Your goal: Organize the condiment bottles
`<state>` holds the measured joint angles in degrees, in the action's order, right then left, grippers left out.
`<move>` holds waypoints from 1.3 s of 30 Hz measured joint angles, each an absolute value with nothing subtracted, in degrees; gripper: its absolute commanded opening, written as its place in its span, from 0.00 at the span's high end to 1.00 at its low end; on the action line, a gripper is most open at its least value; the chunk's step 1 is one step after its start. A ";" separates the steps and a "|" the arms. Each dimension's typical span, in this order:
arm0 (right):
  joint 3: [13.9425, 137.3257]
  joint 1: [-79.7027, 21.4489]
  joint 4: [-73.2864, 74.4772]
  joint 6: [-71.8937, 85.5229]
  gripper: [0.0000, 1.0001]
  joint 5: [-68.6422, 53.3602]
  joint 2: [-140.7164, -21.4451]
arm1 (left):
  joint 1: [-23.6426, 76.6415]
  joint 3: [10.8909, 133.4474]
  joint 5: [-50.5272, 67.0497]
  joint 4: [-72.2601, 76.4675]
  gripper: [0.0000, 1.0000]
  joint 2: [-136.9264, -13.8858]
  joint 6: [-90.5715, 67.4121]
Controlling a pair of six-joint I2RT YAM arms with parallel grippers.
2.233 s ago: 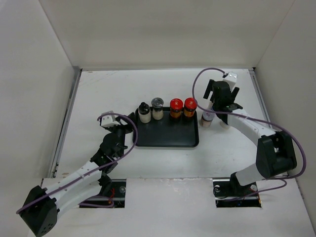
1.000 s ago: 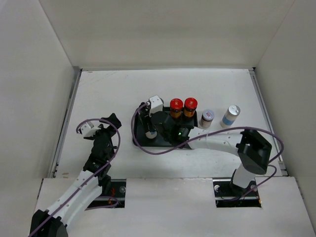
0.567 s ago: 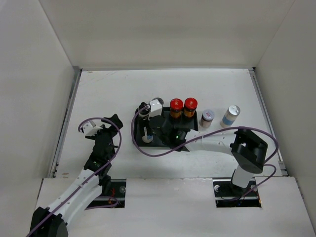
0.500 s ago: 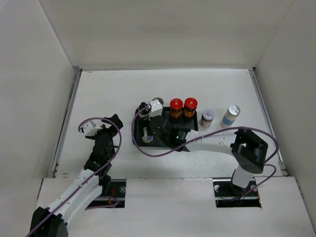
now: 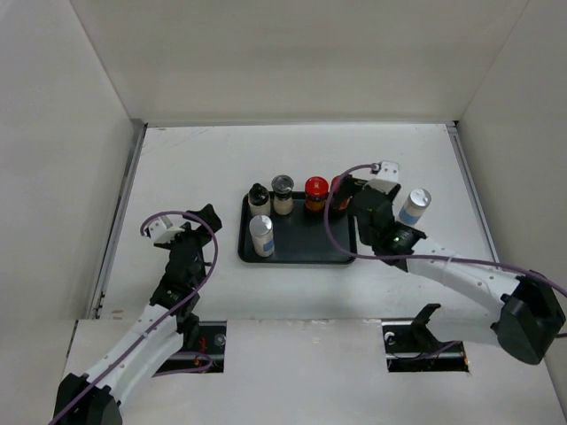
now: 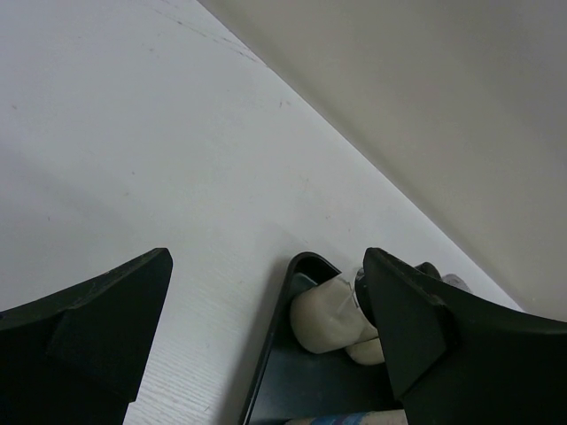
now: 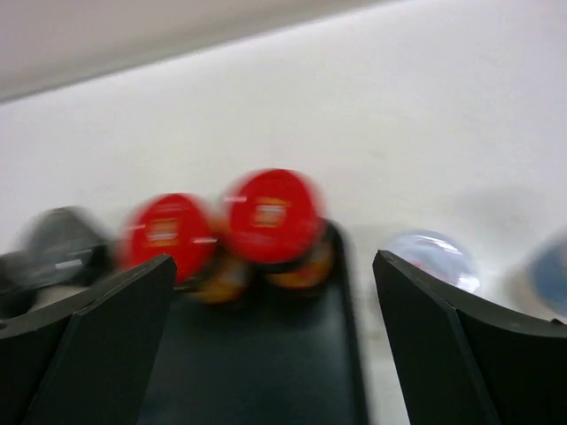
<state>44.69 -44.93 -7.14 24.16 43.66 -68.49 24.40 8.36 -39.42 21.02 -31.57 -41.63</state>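
Observation:
On the black tray (image 5: pixel 310 241) the back row holds a black-capped cream jar (image 5: pixel 259 201), a second cream jar (image 5: pixel 283 194) and two red-capped jars (image 5: pixel 316 193). A silver-topped blue-label jar (image 5: pixel 261 236) stands at the tray's front left. Another silver-topped jar (image 5: pixel 414 206) stands on the table to the right. My right gripper (image 5: pixel 344 188) hovers open and empty over the tray's right end. Its blurred wrist view shows two red caps (image 7: pixel 270 215) ahead and a pale-topped jar (image 7: pixel 431 257) beside the tray. My left gripper (image 5: pixel 205 215) is open and empty, left of the tray.
White walls enclose the table on three sides. In the left wrist view the tray corner (image 6: pixel 297 270) and a cream jar (image 6: pixel 330 314) lie just ahead of the open gripper (image 6: pixel 266 257). A purple cable loops over each arm.
My right gripper opened, left the silver-topped jar standing at the tray's front left, and swung back to the tray's right end. The left arm has moved a little left and down.

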 measured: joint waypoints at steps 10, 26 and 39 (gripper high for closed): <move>40.12 -32.69 -0.25 28.51 0.00 42.72 -75.22 | 24.43 7.44 -36.86 22.13 0.09 -31.68 -41.60; 36.05 -30.11 -5.06 27.31 0.43 40.05 -77.17 | 24.53 7.44 -35.66 23.75 0.09 -33.23 -41.58; 47.62 -56.18 -5.41 25.10 0.40 40.69 -79.90 | 24.82 7.44 -35.51 24.67 0.09 -34.41 -41.56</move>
